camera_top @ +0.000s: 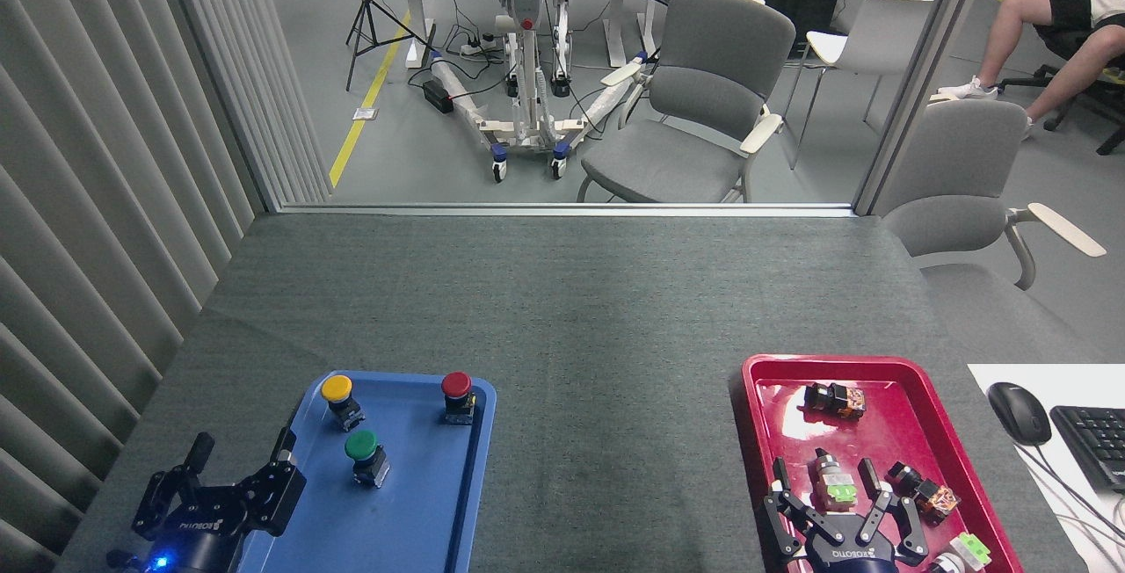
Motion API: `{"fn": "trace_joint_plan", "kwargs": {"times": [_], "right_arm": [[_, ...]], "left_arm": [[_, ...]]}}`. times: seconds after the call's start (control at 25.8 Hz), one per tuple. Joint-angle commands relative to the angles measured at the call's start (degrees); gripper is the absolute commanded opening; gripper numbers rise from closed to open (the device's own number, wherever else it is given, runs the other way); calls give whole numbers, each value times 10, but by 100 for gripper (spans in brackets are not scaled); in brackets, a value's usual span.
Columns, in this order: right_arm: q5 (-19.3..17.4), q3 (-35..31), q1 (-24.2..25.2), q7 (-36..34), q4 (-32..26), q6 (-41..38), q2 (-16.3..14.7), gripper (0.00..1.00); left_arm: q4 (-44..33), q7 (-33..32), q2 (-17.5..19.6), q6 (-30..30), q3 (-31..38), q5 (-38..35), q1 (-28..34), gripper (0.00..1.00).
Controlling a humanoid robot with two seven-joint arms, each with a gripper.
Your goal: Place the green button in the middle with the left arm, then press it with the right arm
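The green button [362, 447] stands upright in the blue tray [439, 511], near its middle, with its dark-green cap up. My left gripper [243, 454] sits at the tray's left edge, open, its two straight fingers empty and a hand's width left of the button. My right gripper [831, 485] hovers over the red tray [932, 432] with its claw fingers spread open and holding nothing. The middle of the table [606, 397] between the two trays is bare grey-green cloth.
A yellow button [337, 392] and a red button [456, 388] stand at the blue tray's far end. Several small switch parts lie in the red tray. A mouse [1018, 412] and keyboard [1094, 441] sit at the right edge. A curtain lines the left side.
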Motion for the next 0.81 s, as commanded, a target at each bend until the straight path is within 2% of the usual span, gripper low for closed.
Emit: {"fn": "trace_joint_plan", "kwargs": {"times": [0.0,0.15,0.77], "right_arm": [[13,4,-1,1,-3,12,1,100],[14,6,0,0,-5,12,0,100],[14,22,3,-2,-10,13,-1,99]], "left_arm": [[0,-1,-1,1,1,2,10,99],[-5,-7,-8,20,7,17,15,99],[-15,-8,-8,7,3,17,13,99]]}}
